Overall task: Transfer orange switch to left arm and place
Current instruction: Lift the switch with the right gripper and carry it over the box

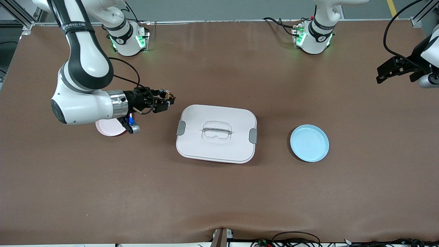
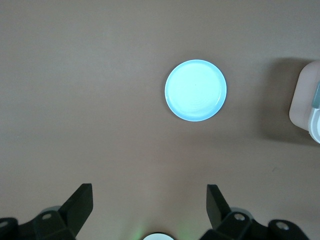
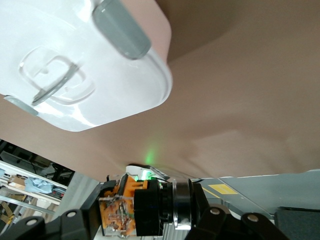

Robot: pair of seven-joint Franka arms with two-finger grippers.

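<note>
Right gripper (image 1: 168, 99) gripped orange switch (image 3: 122, 210), at 9 o'clock of box (image 1: 216, 133). Left gripper (image 2: 150, 205) gaped, waiting. Handover should clear the lid.

I see right gripper (image 3: 131, 220) clamped on orange switch (image 3: 127, 205), black body between fingers (image 3: 67, 220), orange part and clear housing showing. White box (image 3: 75, 65) over brown table (image 3: 240, 100); grey clip (image 3: 121, 27) on its edge, clear handle (image 3: 52, 75) recessed in lid.
</note>
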